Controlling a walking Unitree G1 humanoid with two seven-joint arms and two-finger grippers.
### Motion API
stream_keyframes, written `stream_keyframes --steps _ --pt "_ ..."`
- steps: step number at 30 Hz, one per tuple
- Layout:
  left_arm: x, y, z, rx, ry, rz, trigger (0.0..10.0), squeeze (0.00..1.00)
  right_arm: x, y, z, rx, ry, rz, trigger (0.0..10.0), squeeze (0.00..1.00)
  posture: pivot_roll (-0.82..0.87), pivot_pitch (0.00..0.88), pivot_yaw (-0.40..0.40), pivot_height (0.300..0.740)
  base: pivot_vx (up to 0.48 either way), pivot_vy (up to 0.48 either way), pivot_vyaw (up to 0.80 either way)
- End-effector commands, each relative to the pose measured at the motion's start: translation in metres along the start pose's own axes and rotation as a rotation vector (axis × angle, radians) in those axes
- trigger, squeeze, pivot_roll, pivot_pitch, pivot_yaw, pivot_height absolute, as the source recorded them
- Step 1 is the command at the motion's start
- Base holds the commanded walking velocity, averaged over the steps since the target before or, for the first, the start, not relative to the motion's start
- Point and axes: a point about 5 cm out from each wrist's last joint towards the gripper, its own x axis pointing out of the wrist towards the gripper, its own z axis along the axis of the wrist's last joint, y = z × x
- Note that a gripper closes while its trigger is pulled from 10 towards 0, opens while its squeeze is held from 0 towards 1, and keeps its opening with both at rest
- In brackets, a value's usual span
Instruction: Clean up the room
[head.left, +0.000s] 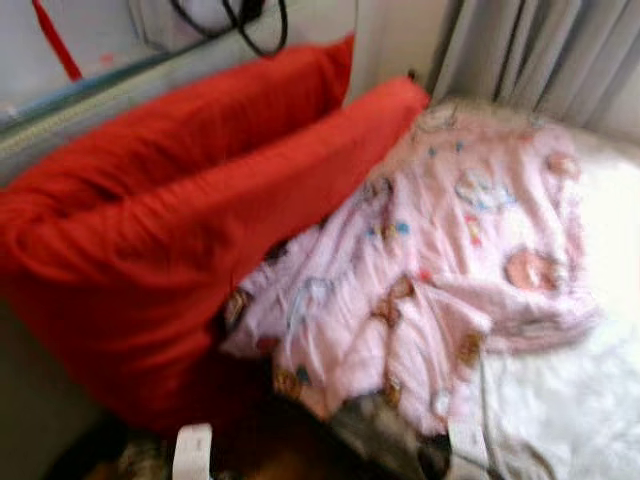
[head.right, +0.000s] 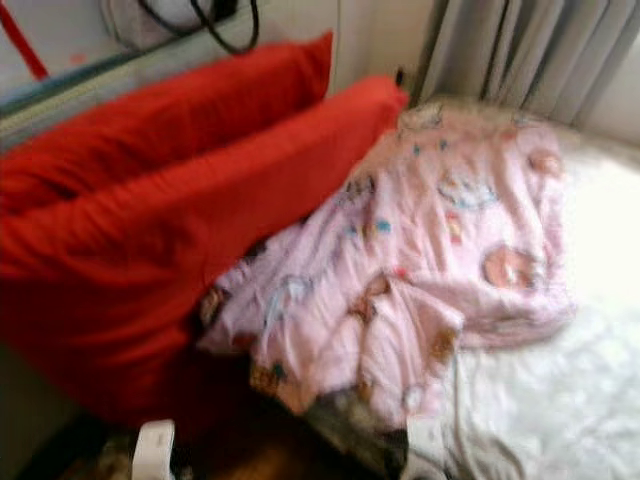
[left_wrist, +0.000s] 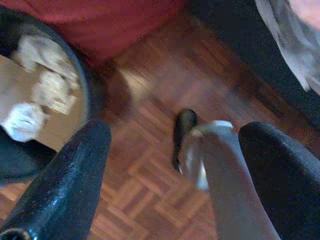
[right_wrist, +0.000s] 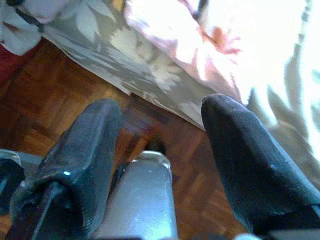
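Where parquet floor (left_wrist: 150, 165) ends, red pillows (head.left: 170, 230), pink blanket (head.left: 450, 240) on bed (head.left: 590, 400).

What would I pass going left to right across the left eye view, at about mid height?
Red pillows → pink patterned blanket → white bedding.

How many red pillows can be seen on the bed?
2. One red pillow stands at the back against the headboard; the other red pillow leans in front of it, beside the pink blanket. Others may be hidden.
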Motion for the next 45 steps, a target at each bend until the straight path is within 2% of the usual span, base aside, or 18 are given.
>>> stream_keyframes --steps 1,4,6,8,9,11,15,18,22,24,29,30,31,32,38,45 --pt "-0.001 -0.005 -0.01 0.013 0.026 -0.018 10.0 0.0 -0.002 -0.006 -0.005 0.032 0.009 -0.024 10.0 0.0 0.07 0.115 -0.015 0.728 0.0 0.0 0.0" --pt "-0.001 -0.005 -0.008 0.0 0.009 -0.019 10.0 0.0 0.0 -0.003 0.003 0.056 -0.021 -0.024 10.0 0.0 0.06 0.119 -0.015 0.728 0.0 0.0 0.0" --pt "-0.001 -0.007 -0.004 -0.005 -0.036 -0.032 10.0 0.0 0.002 -0.003 0.013 0.067 -0.066 -0.023 10.0 0.0 0.06 0.125 -0.018 0.728 0.0 0.0 0.0" --pt "-0.001 -0.007 0.0 0.013 -0.08 -0.032 10.0 0.0 0.002 -0.006 0.022 0.077 -0.114 -0.028 10.0 0.0 0.06 0.129 -0.019 0.728 0.0 0.0 0.0" --pt "-0.001 -0.007 0.004 0.053 -0.107 -0.041 10.0 0.0 0.003 -0.007 0.027 0.088 -0.137 -0.034 10.0 0.0 0.06 0.133 -0.022 0.728 0.0 0.0 0.0" --pt "-0.002 -0.008 0.005 0.067 -0.122 -0.05 10.0 0.0 0.003 -0.008 0.031 0.09 -0.154 -0.037 10.0 0.0 0.06 0.133 -0.022 0.728 0.0 0.0 0.0" --pt "-0.003 -0.008 0.012 0.038 -0.214 -0.049 10.0 0.0 0.002 -0.013 0.061 0.108 -0.321 -0.051 10.0 0.0 0.06 0.149 -0.026 0.728 0.0 0.0 0.0" --pt "-0.005 -0.009 0.014 0.033 -0.251 -0.057 10.0 0.0 0.0 -0.018 0.077 0.163 -0.414 -0.069 10.0 0.0 0.06 0.154 -0.027 0.728 0.0 0.0 0.0" --pt "-0.005 -0.008 0.015 0.026 -0.263 -0.056 10.0 0.0 -0.002 -0.018 0.086 0.165 -0.475 -0.056 10.0 0.0 0.05 0.158 -0.027 0.728 0.0 0.0 0.0" --pt "-0.006 -0.008 0.015 0.04 -0.28 -0.048 10.0 0.0 -0.006 -0.018 0.095 0.155 -0.545 -0.042 10.0 0.0 0.06 0.16 -0.029 0.728 0.0 0.0 0.0" --pt "-0.007 -0.006 0.021 0.069 -0.328 -0.027 10.0 0.0 -0.009 -0.02 0.093 0.163 -0.578 -0.052 10.0 0.0 0.05 0.157 -0.03 0.728 0.0 0.0 0.0" --pt "-0.011 0.002 0.054 0.076 -0.48 -0.029 10.0 0.0 -0.009 -0.02 0.092 0.165 -0.58 -0.052 10.0 0.0 0.05 0.153 -0.029 0.728 0.0 0.0 0.0" --pt "-0.025 0.012 0.099 0.092 -0.702 -0.03 10.0 0.0 -0.01 -0.02 0.093 0.167 -0.591 -0.053 10.0 0.0 0.05 0.152 -0.028 0.728 0.0 0.0 0.0" --pt "-0.03 0.014 0.108 0.095 -0.753 -0.03 10.0 0.0 -0.011 -0.02 0.094 0.168 -0.595 -0.053 10.0 0.0 0.05 0.152 -0.028 0.728 0.0 0.0 0.0" --pt "-0.038 0.012 0.124 0.076 -0.85 -0.021 10.0 0.0 -0.011 -0.017 0.096 0.162 -0.607 -0.035 10.0 0.0 0.05 0.149 -0.032 0.728 0.0 0.0 0.0" --pt "-0.042 0.009 0.121 0.056 -0.842 -0.052 10.0 0.0 -0.01 -0.009 0.099 0.11 -0.605 0.005 10.0 0.0 0.04 0.138 -0.029 0.728 0.0 0.0 0.0"
